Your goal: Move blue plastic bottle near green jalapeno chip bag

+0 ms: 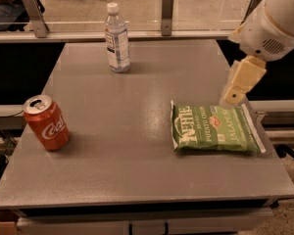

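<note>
the bottle [117, 39] stands upright near the far edge of the table [137, 102], white cap on top. it is well apart from the gripper [232, 97], away to the gripper's left as seen from here and further back. the chip bag [214, 129] lies flat right below and in front of the gripper, lettering up, its far edge just beside the gripper's tip. i can't tell if the two touch. the gripper hangs tilted over the right side of the table from a bulky white arm [277, 21], which comes in from the upper right. whether the gripper is apart or together i cannot tell, but it holds nothing. a red soda can [46, 123] stands upright far across the table from the gripper, near the left edge, a little nearer to us than the bag.
</note>
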You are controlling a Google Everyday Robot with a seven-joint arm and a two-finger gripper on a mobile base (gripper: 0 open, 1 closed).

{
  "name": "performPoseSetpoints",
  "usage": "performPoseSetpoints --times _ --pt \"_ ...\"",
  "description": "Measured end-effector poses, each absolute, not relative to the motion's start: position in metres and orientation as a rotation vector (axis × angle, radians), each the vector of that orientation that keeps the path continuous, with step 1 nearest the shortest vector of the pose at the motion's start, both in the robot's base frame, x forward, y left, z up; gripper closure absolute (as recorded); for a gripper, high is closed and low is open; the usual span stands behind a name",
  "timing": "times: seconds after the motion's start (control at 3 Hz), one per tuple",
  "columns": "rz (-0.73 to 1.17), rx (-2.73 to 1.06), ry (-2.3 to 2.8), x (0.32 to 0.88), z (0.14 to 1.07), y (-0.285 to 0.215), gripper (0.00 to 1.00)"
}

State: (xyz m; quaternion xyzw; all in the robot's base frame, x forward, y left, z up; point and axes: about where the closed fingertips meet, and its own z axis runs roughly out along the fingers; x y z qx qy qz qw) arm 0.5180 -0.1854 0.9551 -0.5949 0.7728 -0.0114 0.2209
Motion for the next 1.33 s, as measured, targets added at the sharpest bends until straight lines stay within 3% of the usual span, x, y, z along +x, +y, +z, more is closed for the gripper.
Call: performPoseSetpoints --times 1.33 --pt "0.482 -1.247 1.811 0.688 0.921 -0.058 0.00"
